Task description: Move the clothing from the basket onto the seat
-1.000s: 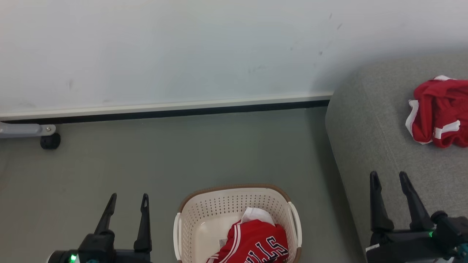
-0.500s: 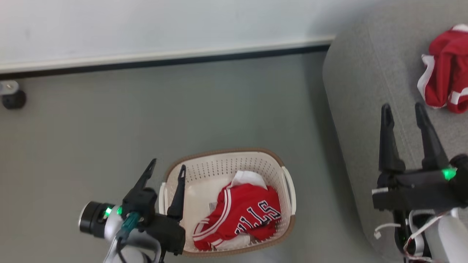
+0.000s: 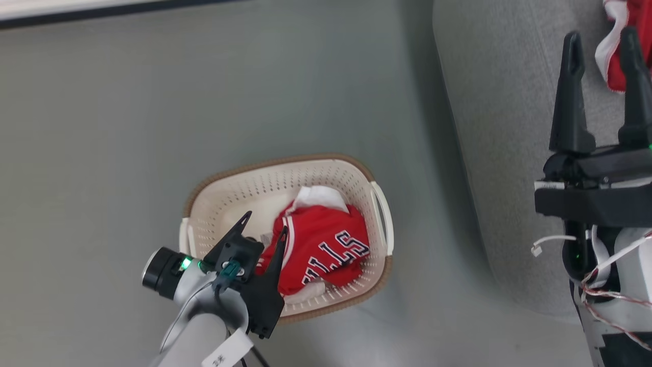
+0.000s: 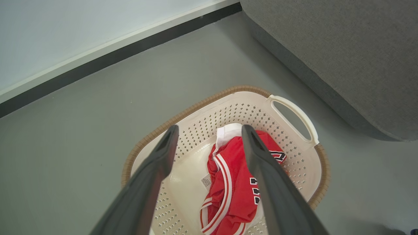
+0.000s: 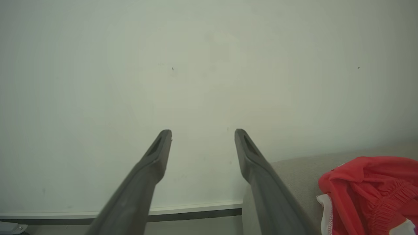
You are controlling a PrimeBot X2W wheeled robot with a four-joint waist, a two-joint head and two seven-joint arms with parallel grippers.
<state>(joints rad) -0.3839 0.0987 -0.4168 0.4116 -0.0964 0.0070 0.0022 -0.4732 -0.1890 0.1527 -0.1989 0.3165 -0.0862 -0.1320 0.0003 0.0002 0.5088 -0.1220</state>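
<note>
From the head view, the basket (image 3: 275, 163) stands on the floor (image 3: 102, 127) just off the rounded end edge of the sofa (image 3: 489, 127), close enough that a lift-and-swing would carry cloth across. The lettered jersey (image 3: 326, 244) lies crumpled in the half of the basket toward the sofa, against the wall with the side handle. The left gripper (image 3: 266, 222) hangs over the basket's opposite side with its fingers spread wide and nothing between them, angled toward the cloth, probably lining up to reach in. The right gripper (image 3: 601, 33) is held up over the sofa, also spread and empty, with the plain red garment (image 3: 611, 71) lying on the cushion beyond its tips, back from the end edge; that half of the job looks done. In the left wrist view, the left gripper (image 4: 209, 128) frames the jersey (image 4: 232, 176), whose striped fold sits between the two fingers but below them, apart from both. The bare basket bottom beside it leaves room for one finger to go down. In the right wrist view, the right gripper (image 5: 202, 131) points at the pale wall (image 5: 196, 65), fingers parted, seemingly parked out of the way, with the plain red garment (image 5: 369, 186) bunched on the sofa (image 5: 294, 176) to its side.
</note>
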